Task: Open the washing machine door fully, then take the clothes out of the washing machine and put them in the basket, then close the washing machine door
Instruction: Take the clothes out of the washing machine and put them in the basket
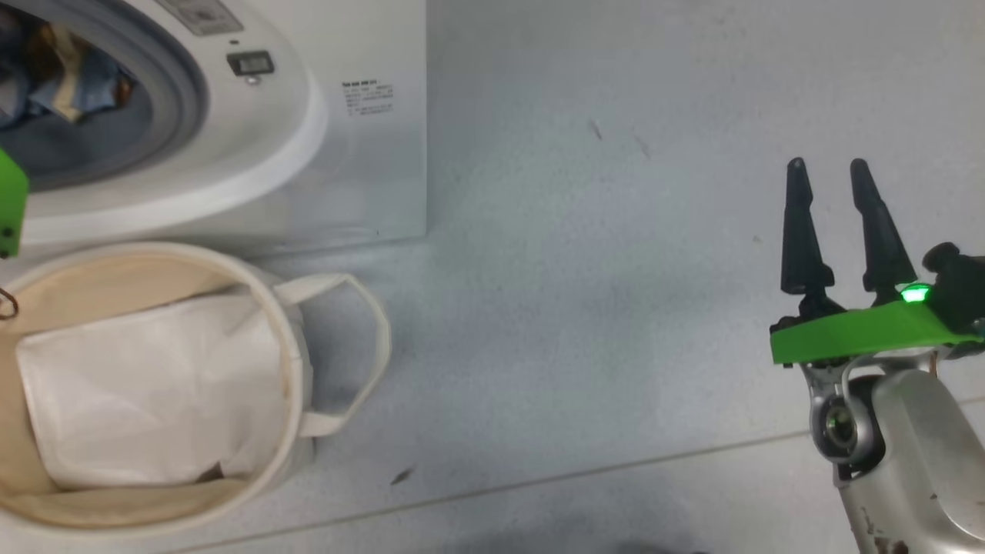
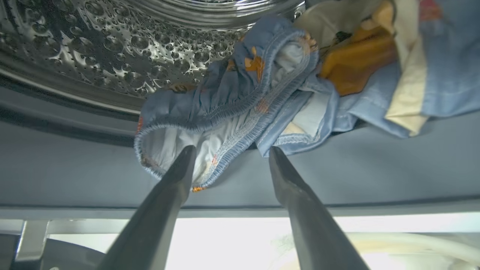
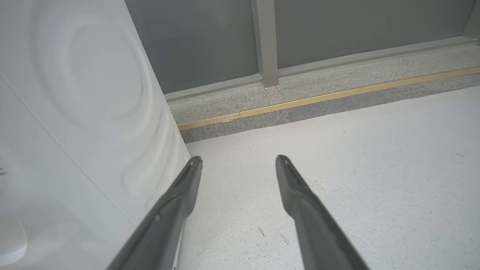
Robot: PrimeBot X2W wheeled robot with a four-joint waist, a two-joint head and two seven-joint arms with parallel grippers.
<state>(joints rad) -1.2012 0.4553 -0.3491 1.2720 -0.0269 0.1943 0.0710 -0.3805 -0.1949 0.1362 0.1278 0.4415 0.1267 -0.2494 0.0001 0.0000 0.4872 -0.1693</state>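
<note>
Reaching into the washing machine (image 1: pixel 292 115), left pincer (image 2: pixel 230 150) spread at the clothes (image 2: pixel 232 93); right pincer (image 1: pixel 828 163) spread above floor (image 1: pixel 616 308).

A laundry corner: white washing machine (image 1: pixel 369 169), canvas basket (image 1: pixel 92 281), speckled grey floor (image 1: pixel 577 308).

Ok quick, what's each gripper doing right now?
Left gripper: open, tips at the clothes, nothing gripped.
Right gripper: open, empty, above the floor.
</note>
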